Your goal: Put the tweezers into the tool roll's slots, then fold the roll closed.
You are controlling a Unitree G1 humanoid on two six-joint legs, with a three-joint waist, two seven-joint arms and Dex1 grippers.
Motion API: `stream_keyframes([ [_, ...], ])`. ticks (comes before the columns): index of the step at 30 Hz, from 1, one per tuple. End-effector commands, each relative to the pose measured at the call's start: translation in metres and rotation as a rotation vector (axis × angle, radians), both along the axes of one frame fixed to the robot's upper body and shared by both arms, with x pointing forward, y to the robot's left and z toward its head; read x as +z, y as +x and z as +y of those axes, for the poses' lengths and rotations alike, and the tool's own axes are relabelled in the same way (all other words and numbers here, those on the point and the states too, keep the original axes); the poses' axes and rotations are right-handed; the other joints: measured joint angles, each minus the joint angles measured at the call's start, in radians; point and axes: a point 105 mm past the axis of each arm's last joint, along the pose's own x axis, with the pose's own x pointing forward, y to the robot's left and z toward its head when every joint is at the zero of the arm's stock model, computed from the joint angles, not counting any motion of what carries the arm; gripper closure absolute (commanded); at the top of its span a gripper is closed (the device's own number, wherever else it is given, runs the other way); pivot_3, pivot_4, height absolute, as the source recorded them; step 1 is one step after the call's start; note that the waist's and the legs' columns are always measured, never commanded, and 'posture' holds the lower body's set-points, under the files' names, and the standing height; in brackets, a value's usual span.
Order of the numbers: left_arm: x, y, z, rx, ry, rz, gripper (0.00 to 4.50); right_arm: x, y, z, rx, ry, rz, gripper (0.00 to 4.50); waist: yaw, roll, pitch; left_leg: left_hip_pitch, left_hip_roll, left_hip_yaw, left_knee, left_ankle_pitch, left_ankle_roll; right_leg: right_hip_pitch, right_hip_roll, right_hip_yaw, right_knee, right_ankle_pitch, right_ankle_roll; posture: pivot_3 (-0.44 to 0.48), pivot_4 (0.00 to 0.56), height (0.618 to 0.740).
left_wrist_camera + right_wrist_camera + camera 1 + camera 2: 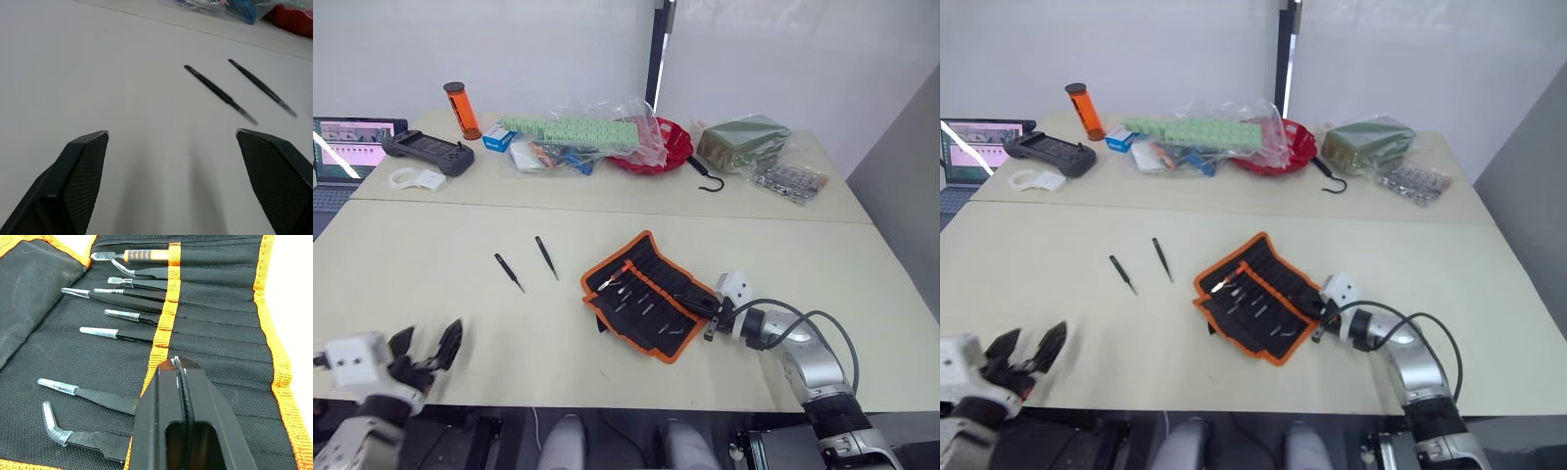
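Left gripper (429,354): fingers spread wide, empty, well left of the tool roll (646,294).
Loose tweezers (509,272): two on the table, between your left gripper and the roll.
Right gripper (177,377): fingers pressed together on the roll's right part, probably empty.
Your step: approach one loose tweezer lengthwise, then close.
Right wrist view: tools already in slots (215,298).

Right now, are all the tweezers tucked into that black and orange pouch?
No, two tweezers lie loose on the table, apart from the tool roll.
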Motion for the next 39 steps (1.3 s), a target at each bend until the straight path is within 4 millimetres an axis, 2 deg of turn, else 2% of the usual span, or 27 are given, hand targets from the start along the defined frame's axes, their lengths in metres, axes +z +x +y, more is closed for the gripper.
stream_keyframes([
  [1,0.003,0.03,-0.022,0.056,-0.003,0.058,0.06,-0.023,-0.01,0.0,-0.018,-0.026,0.09,4.5,0.001,0.001,-0.001,0.0,0.0,-0.001,0.0,0.0,0.0,0.001,0.0,0.0,0.0,0.0,0.001,0.0,0.15,0.74],
  [8,-0.003,0.069,-0.06,0.037,-0.03,0.171,0.06,-0.022,-0.009,0.001,-0.028,-0.023,0.082,4.5,-0.005,0.002,-0.002,0.004,-0.001,-0.002,-0.001,0.0,0.0,0.005,0.001,0.0,0.001,0.0,0.002,0.0,0.15,0.74],
  [16,-0.007,0.094,-0.069,0.094,-0.021,0.241,0.06,-0.02,-0.008,0.0,-0.037,-0.027,0.077,4.5,-0.003,0.003,-0.002,0.005,-0.002,-0.002,0.0,0.0,0.0,0.007,0.001,0.0,0.001,0.0,0.003,0.0,0.15,0.74],
  [21,-0.01,0.108,-0.084,0.054,0.013,0.291,1.56,-0.02,-0.009,-0.001,-0.039,-0.03,0.077,4.5,-0.003,0.002,-0.002,0.007,-0.003,-0.002,0.0,0.0,0.0,0.009,0.0,0.0,0.0,-0.001,0.003,0.0,0.15,0.74],
  [29,-0.016,0.1,-0.067,0.145,0.03,0.351,4.25,-0.021,-0.012,-0.006,-0.04,-0.048,0.083,4.5,-0.002,0.004,-0.002,0.007,-0.004,-0.002,-0.001,0.0,0.0,0.009,-0.001,0.0,0.0,-0.001,0.004,0.0,0.15,0.74],
  [30,-0.016,0.099,-0.065,0.152,0.03,0.35,4.46,-0.021,-0.012,-0.006,-0.04,-0.05,0.084,4.5,-0.001,0.004,-0.002,0.008,-0.004,-0.002,-0.001,0.0,0.0,0.01,-0.001,0.0,0.0,-0.001,0.004,0.0,0.15,0.74],
  [33,-0.012,0.094,-0.054,0.17,0.041,0.332,4.46,-0.021,-0.012,-0.005,-0.037,-0.052,0.085,4.5,-0.002,0.005,-0.002,0.008,-0.004,-0.002,-0.001,0.0,0.0,0.01,-0.001,0.0,-0.001,-0.001,0.004,0.0,0.15,0.74],
  [39,-0.007,0.09,-0.048,0.145,0.091,0.307,4.46,-0.022,-0.011,-0.002,-0.025,-0.057,0.085,4.5,-0.004,0.005,-0.002,0.008,-0.004,-0.002,-0.002,0.0,0.0,0.01,-0.001,0.0,-0.002,-0.001,0.004,0.0,0.15,0.74],
])
